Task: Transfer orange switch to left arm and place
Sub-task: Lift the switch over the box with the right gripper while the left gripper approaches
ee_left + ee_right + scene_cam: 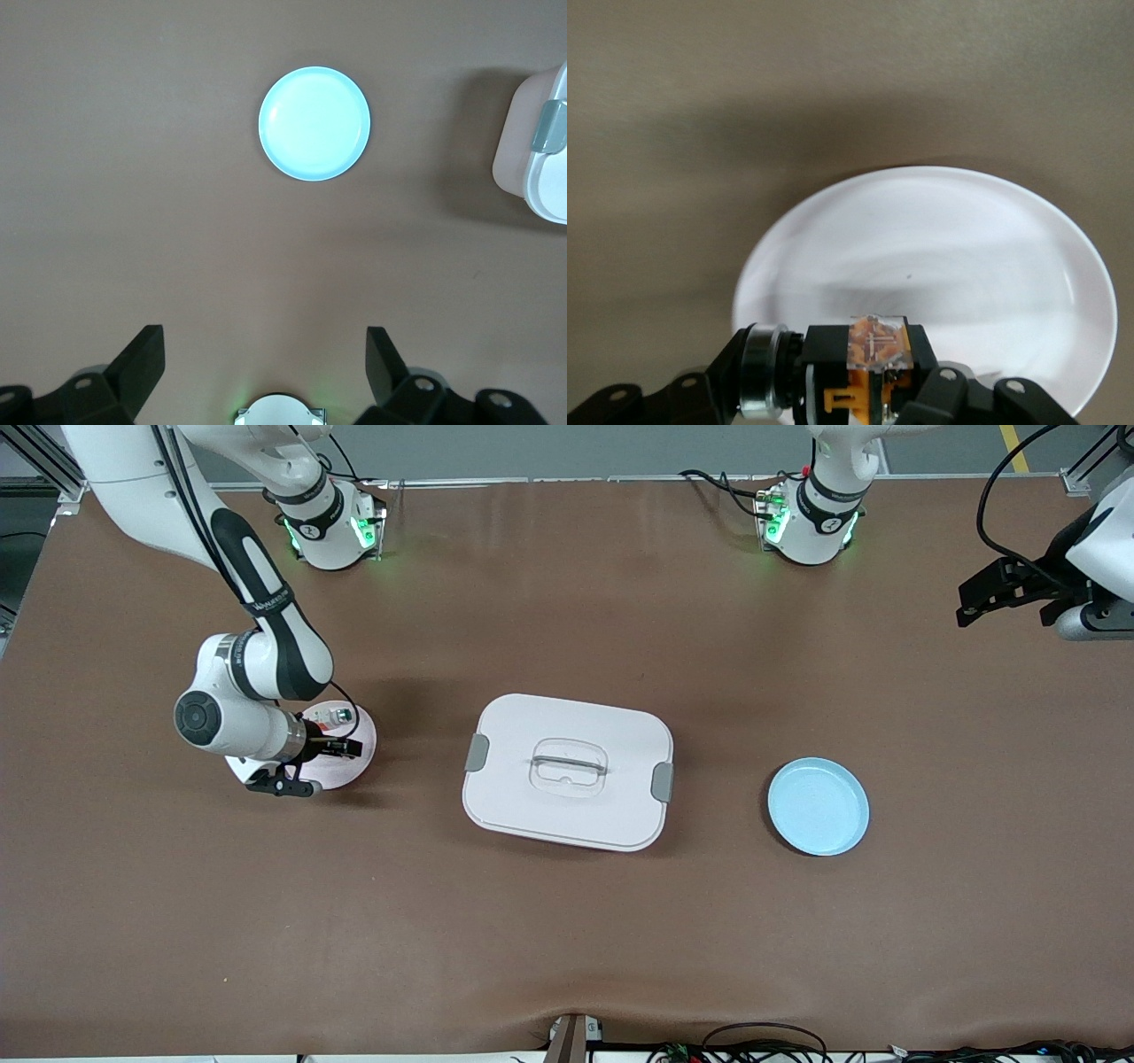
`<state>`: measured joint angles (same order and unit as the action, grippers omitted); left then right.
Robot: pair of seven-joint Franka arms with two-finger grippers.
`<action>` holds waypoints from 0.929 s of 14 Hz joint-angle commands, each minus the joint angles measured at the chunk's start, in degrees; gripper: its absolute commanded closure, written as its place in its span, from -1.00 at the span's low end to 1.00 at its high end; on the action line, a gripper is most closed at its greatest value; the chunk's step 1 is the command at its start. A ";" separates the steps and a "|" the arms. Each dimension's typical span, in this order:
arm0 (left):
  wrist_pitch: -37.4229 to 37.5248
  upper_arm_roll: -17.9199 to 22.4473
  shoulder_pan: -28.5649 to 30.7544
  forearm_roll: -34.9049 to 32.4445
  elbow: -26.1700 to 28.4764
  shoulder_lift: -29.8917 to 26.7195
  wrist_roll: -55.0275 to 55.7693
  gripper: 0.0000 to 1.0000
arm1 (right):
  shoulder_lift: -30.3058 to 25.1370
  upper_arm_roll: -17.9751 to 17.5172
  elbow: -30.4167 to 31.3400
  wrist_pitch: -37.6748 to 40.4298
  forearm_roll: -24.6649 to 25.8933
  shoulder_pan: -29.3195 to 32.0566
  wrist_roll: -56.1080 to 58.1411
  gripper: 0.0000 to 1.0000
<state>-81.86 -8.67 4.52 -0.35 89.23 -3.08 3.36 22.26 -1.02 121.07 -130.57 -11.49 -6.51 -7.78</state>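
My right gripper [344, 747] is low over a white round plate [359, 766] toward the right arm's end of the table. In the right wrist view the right gripper [842, 376] is shut on the orange switch [873, 367], a small black body with orange parts and a metal ring, held lying sideways just over the plate [992, 257]. The white box [567, 771] with grey latches sits mid-table. My left gripper [979, 602] waits open and empty, high over the left arm's end of the table; it also shows in the left wrist view [264, 363].
A whitish switch with a green cap [333, 714] lies on the white plate beside the right gripper. A light blue plate [818, 806] sits between the box and the left arm's end; it shows in the left wrist view [314, 124], as does the box [536, 150].
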 commanded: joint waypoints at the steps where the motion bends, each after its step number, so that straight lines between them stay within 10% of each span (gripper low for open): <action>1: 0.91 -0.12 0.14 -0.53 -0.64 0.00 -0.46 -1.00 | -1.61 -1.69 -5.38 8.72 -2.30 -0.78 -6.78 1.00; 13: -3.65 -3.80 -0.91 8.08 -0.37 2.37 3.85 -1.00 | 0.84 -3.46 -33.51 24.58 -16.45 -16.06 -50.89 1.00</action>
<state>-83.79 -10.96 3.60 6.21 89.35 -2.17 6.67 20.70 -4.99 92.81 -107.24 -26.15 -20.54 -51.74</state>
